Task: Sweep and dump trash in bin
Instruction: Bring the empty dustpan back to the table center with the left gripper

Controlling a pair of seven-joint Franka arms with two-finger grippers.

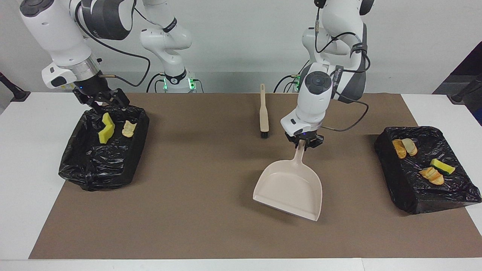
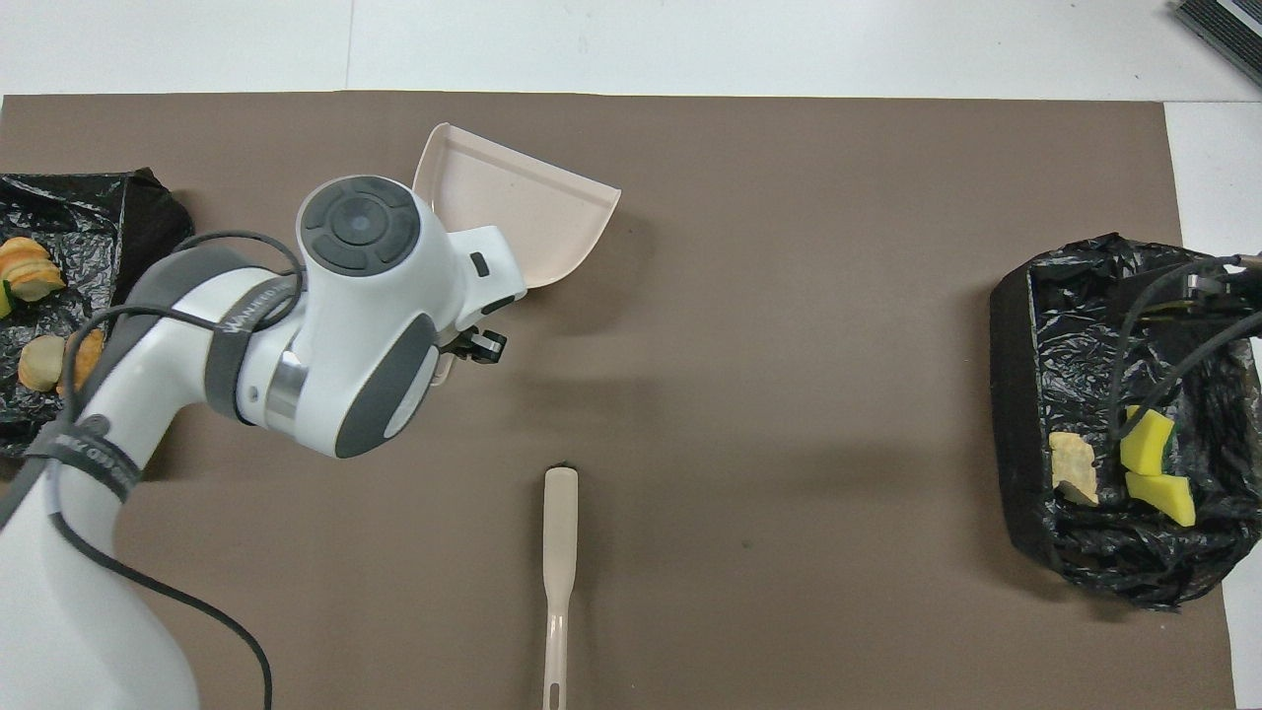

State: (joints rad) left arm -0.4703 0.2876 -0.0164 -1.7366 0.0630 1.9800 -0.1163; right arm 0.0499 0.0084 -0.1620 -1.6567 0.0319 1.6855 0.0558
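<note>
yellow and tan, the trash is all off the mat as far as i can see: two yellow sponge chunks [image 1: 106, 128] and a pale bread lump [image 1: 129, 128] lie in the black-lined bin [image 1: 98, 165] at the left of the facing view, and four more scraps, among them a green-backed sponge [image 1: 443, 166], lie in the other bin [image 1: 418, 195] at the right of it. no scrap shows on the brown mat [image 1: 196, 210].

the dustpan [image 1: 290, 188] hangs in the lower middle of the facing view, empty, handle up toward the top of the frame and mouth toward the bottom edge, its lip low over the mat; i can't tell whether it touches. my left gripper [image 1: 303, 143] is clamped on the top of that handle. the brush [image 1: 264, 113] lies flat on the mat just above and left of that gripper in this frame, long axis running up and down, bristles at the lower end.

my right gripper [image 1: 101, 101] hovers over the top rim of the left-frame bin, fingers spread, holding nothing.

i judge the sweeping done and the pan ready to set down. the left arm is plainly the nearer one to the brush, and the pan's handle already runs roughly parallel to it.
</note>
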